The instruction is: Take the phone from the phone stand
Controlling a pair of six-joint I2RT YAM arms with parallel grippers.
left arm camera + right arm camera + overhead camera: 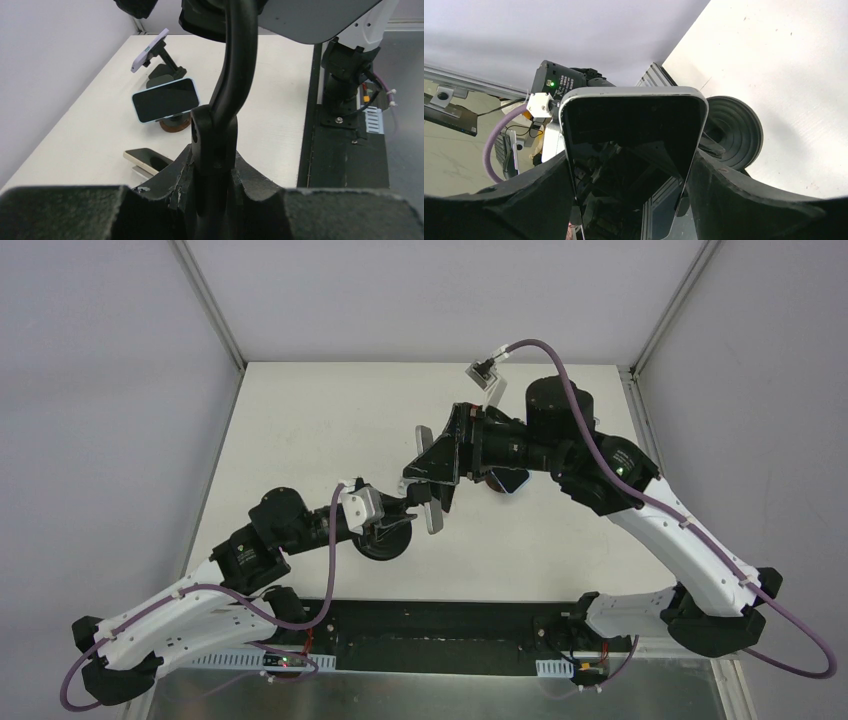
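My left gripper (214, 172) is clamped tight on the black neck of the phone stand (234, 65), low down where the neck meets its joint, so that arm is acting as the brace. My right gripper (631, 167) straddles the phone (634, 122) across its short width. One finger (541, 200) lies along each long edge, and as far as I can see both press against the casing, so I read that as a grip on the phone, not open fingers waiting. The phone is raised off the table (300, 420) at the head of the stand, above about the middle of the table. The stand's suction base (735, 131) hangs in the air near my left gripper. From above, the phone shows edge-on, its long axis running from the far side toward the near edge and lying across my right fingers, the dark screen facing that wrist. The stand's neck reaches it from my left arm's side, and my right arm holds it from the other side. I judge the coming move belongs to the right arm: draw the phone straight off the mount and away from the left gripper, while the left keeps the neck from following. I cannot see how the phone is fastened behind, so a tilted pull could snag it.
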